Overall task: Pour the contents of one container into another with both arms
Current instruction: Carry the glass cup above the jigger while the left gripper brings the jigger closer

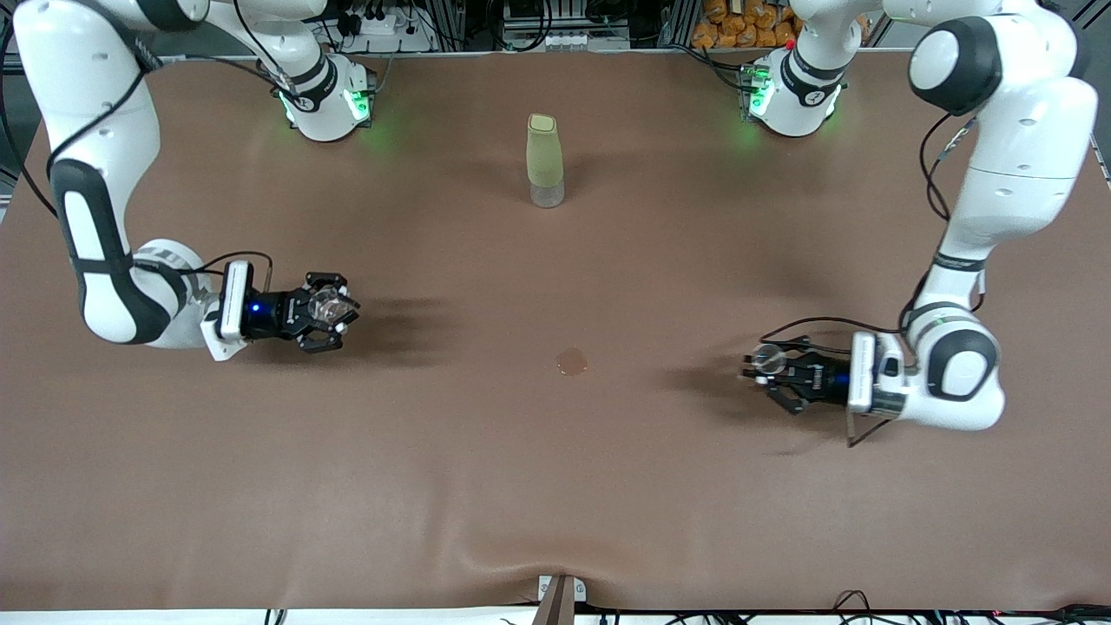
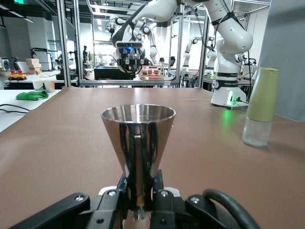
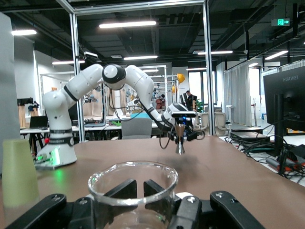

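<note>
My right gripper (image 1: pixel 334 311) is shut on a clear glass beaker (image 1: pixel 325 304), held upright well above the table toward the right arm's end. The beaker's round rim (image 3: pixel 133 183) fills the right wrist view, with the right gripper (image 3: pixel 141 192) closed around its wall. My left gripper (image 1: pixel 764 371) is shut on a shiny metal cone-shaped cup (image 1: pixel 768 358) over the left arm's end of the table. In the left wrist view that cup (image 2: pixel 138 138) stands mouth up, its narrow foot clamped in the left gripper (image 2: pixel 139 193). What the beaker and the cup hold is not visible.
A tall pale-green bottle (image 1: pixel 545 161) with a clear base stands mid-table, farther from the front camera than both grippers; the bottle (image 2: pixel 260 106) is upright. A small round brownish spot (image 1: pixel 571 361) lies on the brown table cover (image 1: pixel 555 486) between the grippers.
</note>
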Motion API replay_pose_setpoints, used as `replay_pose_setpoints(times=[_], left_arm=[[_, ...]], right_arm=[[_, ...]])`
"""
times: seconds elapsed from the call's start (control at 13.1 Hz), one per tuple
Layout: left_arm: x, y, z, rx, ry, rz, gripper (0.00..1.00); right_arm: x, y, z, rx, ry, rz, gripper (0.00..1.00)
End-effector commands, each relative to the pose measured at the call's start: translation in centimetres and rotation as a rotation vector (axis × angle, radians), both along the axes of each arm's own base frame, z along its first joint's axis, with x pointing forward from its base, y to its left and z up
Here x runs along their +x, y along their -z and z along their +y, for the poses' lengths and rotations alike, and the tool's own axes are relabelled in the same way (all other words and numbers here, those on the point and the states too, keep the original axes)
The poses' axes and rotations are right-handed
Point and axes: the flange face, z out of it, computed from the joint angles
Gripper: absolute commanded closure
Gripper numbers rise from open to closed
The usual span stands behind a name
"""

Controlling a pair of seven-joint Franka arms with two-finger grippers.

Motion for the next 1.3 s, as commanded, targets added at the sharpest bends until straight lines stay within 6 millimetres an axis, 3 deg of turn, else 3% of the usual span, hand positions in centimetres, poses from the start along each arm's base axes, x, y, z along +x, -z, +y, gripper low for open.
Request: replay_pose_setpoints(times=[0.0, 0.3, 0.61, 0.69, 0.91, 1.22], left_arm=[[0.6, -1.1, -4.9, -0.009, -0.044, 0.016, 1.0], [0.1, -1.3, -11.9, -0.033, -0.065, 0.016, 1.0], [-0.4, -1.8, -17.1, -0.062, -0.107, 0.024, 1.0], [0.1, -2.4, -17.3, -0.051, -0.118, 0.002, 1.0], [-0.6, -3.1, -21.3, -0.014, -0.117, 0.0, 1.0], [-1.1, -4.5, -23.8, -0.05, -0.144, 0.023, 1.0]], right_arm=[[-1.9, -5.3, 0.5, -0.012, 0.053, 0.045, 1.0], [-2.9, -10.2, 1.3, -0.029, 0.062, 0.078, 1.0], [-3.7, -11.4, 3.5, -0.011, 0.085, 0.087, 1.0], [-3.9, -11.6, 3.7, -0.023, 0.098, 0.09, 1.0], [-4.1, -12.4, 6.4, -0.005, 0.11, 0.101, 1.0], [-4.4, -12.2, 12.3, 0.017, 0.145, 0.124, 1.0]])
